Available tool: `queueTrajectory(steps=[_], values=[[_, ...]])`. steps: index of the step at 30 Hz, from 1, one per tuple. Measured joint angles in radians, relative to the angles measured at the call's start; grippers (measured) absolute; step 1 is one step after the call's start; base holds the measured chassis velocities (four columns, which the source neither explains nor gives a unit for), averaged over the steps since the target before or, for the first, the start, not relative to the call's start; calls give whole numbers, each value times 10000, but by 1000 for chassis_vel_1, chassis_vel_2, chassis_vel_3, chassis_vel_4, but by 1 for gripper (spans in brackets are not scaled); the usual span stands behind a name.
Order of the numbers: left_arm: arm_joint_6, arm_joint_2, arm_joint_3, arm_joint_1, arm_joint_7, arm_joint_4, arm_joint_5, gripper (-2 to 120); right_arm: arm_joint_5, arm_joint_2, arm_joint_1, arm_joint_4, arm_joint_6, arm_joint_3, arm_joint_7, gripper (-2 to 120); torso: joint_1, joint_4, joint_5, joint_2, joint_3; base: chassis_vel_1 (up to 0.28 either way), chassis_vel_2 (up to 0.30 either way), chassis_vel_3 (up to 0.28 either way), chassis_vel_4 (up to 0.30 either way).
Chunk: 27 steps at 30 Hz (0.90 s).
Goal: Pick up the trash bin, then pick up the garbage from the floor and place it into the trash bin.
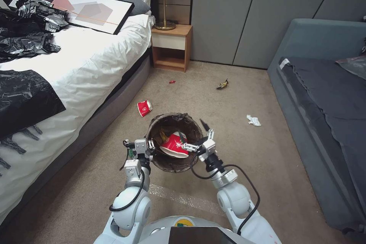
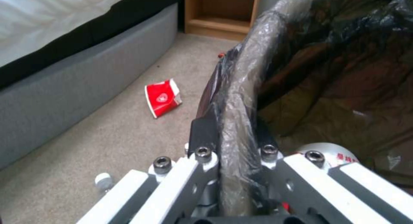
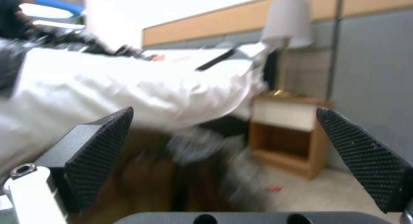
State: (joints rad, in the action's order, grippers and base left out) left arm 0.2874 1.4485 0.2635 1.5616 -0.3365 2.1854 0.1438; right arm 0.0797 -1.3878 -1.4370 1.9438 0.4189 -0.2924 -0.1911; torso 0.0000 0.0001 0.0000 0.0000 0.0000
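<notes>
The trash bin [image 1: 172,165], lined with a dark bag, hangs just above the floor [image 1: 228,148]. My left gripper [image 1: 151,145] is shut on its near-left rim; in the left wrist view the left gripper [image 2: 234,143] pinches the bag-covered rim [image 2: 241,88]. A red-and-white cup [image 1: 174,145] lies inside the bin. My right gripper [image 1: 195,135] stands open over the bin's right rim, with nothing between its black pads [image 3: 101,153]. Garbage on the carpet: another red-and-white cup [image 1: 144,108] [image 2: 162,97], a white tissue [image 1: 253,120], a yellow wrapper [image 1: 222,84] and a small red scrap [image 1: 172,82].
A bed [image 1: 76,65] with black plastic bags and a framed picture stands on the left. A wooden nightstand [image 1: 171,47] with a lamp is at the back. A grey-blue sofa [image 1: 324,95] runs along the right. Open carpet lies between them.
</notes>
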Motion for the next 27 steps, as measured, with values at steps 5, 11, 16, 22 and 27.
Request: queueTrajectory(steps=[5, 11, 16, 22, 27], values=[[-5, -29, 38, 1, 4, -37, -25, 3, -251, -186, -365, 1141, -158, -659, 1209, 100, 0, 0, 0, 0, 0, 0, 0, 0, 0], [-27, -33, 109, 0, 6, -37, -44, 3, -294, -540, -1225, 1866, -121, -1620, 2056, 100, 0, -2, 1, 0, 0, 0, 0, 0, 0], [-40, -35, 111, -27, 11, -34, -50, 3, -323, -867, -2007, 1853, 547, -2440, 2202, 100, 0, -2, 0, 0, -1, 0, 0, 0, 0], [-41, -54, 88, -29, 15, -25, -60, 3, -150, -1022, -2358, 1519, 1154, -2804, 2318, 100, 0, 0, 1, 0, 0, 0, 0, 0, 0], [-52, -50, 110, -30, 25, -26, -71, 3, -88, -1307, -2525, 1227, 1557, -2905, 2397, 99, 0, 0, 0, 0, 0, 0, 0, 0, 0]])
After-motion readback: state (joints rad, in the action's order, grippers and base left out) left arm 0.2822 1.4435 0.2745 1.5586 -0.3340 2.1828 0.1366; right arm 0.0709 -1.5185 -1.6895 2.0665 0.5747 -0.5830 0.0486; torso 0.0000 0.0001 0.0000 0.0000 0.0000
